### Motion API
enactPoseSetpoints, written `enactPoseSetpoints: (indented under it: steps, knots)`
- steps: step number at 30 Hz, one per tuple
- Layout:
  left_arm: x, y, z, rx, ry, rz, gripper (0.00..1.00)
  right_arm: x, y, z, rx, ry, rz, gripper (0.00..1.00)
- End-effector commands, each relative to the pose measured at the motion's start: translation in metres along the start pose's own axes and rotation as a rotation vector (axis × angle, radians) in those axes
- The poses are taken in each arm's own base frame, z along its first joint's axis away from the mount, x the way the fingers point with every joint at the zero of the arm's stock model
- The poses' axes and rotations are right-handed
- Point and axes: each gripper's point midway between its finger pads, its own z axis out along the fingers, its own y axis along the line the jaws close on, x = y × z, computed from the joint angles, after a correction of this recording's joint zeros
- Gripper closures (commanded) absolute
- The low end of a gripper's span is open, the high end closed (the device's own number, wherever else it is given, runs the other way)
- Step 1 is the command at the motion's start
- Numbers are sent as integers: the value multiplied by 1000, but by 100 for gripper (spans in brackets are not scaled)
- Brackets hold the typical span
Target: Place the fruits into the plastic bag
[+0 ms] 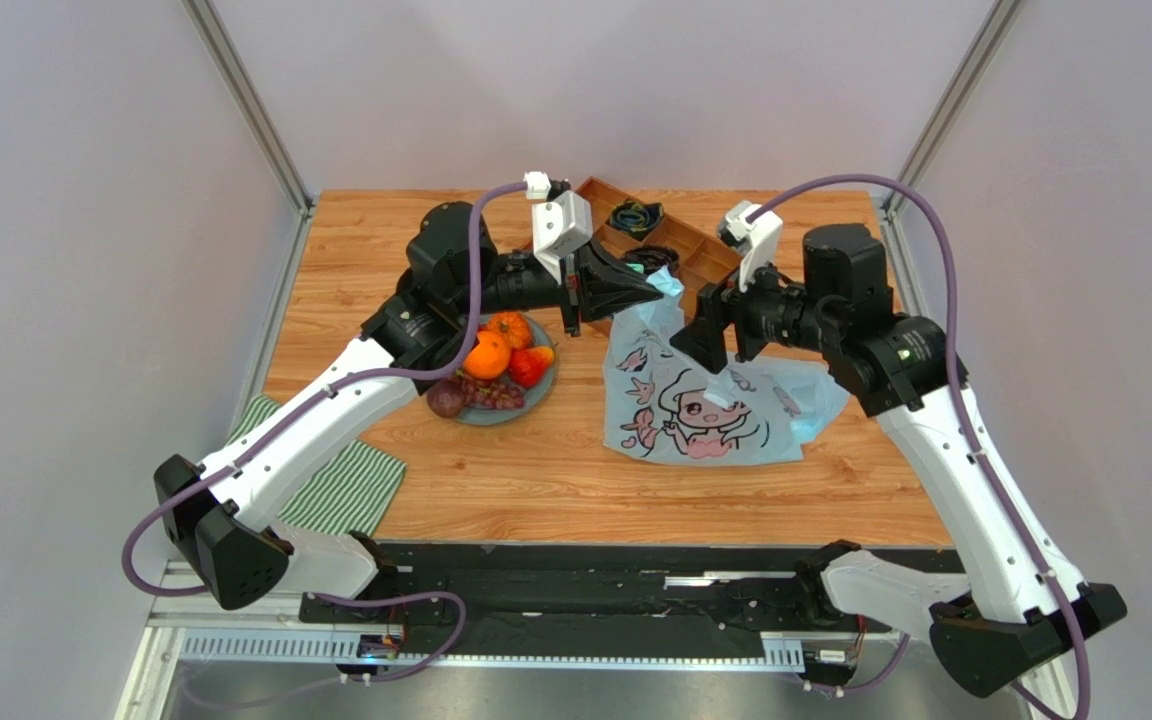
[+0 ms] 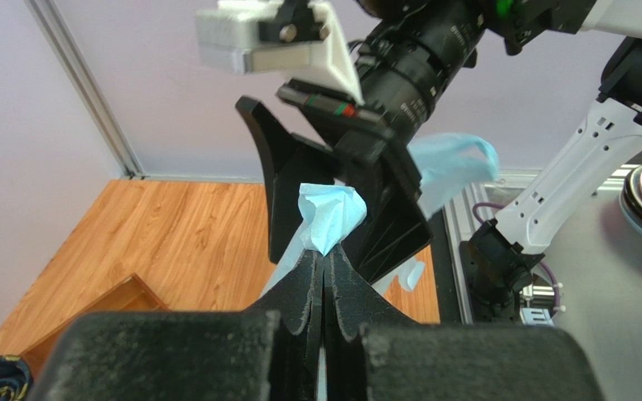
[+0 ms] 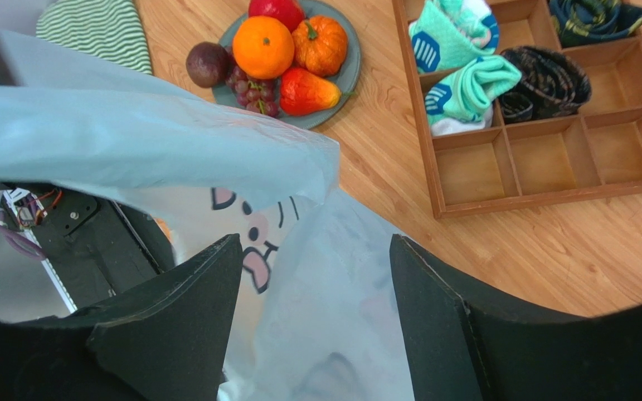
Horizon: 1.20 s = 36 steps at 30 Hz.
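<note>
Fruits, red, orange and purple, all sit on round grey plate; left gripper pinches translucent light-blue cartoon-printed plastic bag by its handle, right gripper with jaws apart. Nothing bagged yet.

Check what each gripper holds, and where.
Left gripper pinches the bag by a bunched fold at its top. Right gripper is open, holding nothing.

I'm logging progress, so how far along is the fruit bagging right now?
Nothing is bagged yet: all the fruits sit on the grey plate. In hand: the left gripper is shut on a bunched edge of the plastic bag, holding it up, while the right gripper is open against the bag's film. Left: opening the bag and moving every fruit in.
</note>
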Motion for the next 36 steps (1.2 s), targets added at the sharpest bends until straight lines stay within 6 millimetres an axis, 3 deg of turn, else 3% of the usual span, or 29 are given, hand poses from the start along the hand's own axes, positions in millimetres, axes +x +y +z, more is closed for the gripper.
enactPoseSetpoints:
  steps: [1,4,7,8,10,14,15,17,18,21,22,25,28,32,33,35,36]
  knots:
    - [-14,-5,-5,24,-32,66,100,10,-3,16,-3,45,-11,30]
    - [-12,-6,-5,29,-29,66,100,14,-6,24,21,61,-6,34]
    - [-11,-2,-5,11,-32,73,100,14,-16,27,80,70,20,60]
    - [-9,3,-5,-12,-30,69,100,15,-21,25,111,79,27,84]
    - [-10,14,-7,-62,-43,66,100,6,-28,19,169,64,46,100]
    - [-23,51,-14,-276,-70,50,96,-6,-58,-8,401,34,96,100]
    - [-27,54,-15,-295,-74,49,90,-9,-65,-16,461,23,108,100]
    - [-39,54,-16,-303,-99,51,70,-17,-75,-35,553,7,127,100]
    - [-45,53,-16,-297,-117,55,50,-21,-77,-41,584,-2,129,100]
    - [-56,48,-13,-274,-162,24,21,-30,-91,-71,723,-24,134,100]
    - [-58,50,-14,-283,-170,13,17,-30,-97,-83,787,-22,132,100]
    - [-59,53,-15,-311,-183,-25,11,-44,-100,-108,858,-80,141,100]
    - [-55,61,-23,-386,-186,-66,9,-55,-96,-116,859,-152,167,100]
    - [-26,73,-41,-513,-144,-135,6,-55,-96,-101,822,-177,192,100]
    - [-29,72,-51,-536,-154,-141,6,-50,-97,-94,817,-161,199,100]
    - [-6,73,-64,-583,-122,-181,6,-48,-100,-84,809,-157,204,100]
    - [-11,68,-74,-592,-146,-194,5,-43,-101,-79,807,-144,207,100]
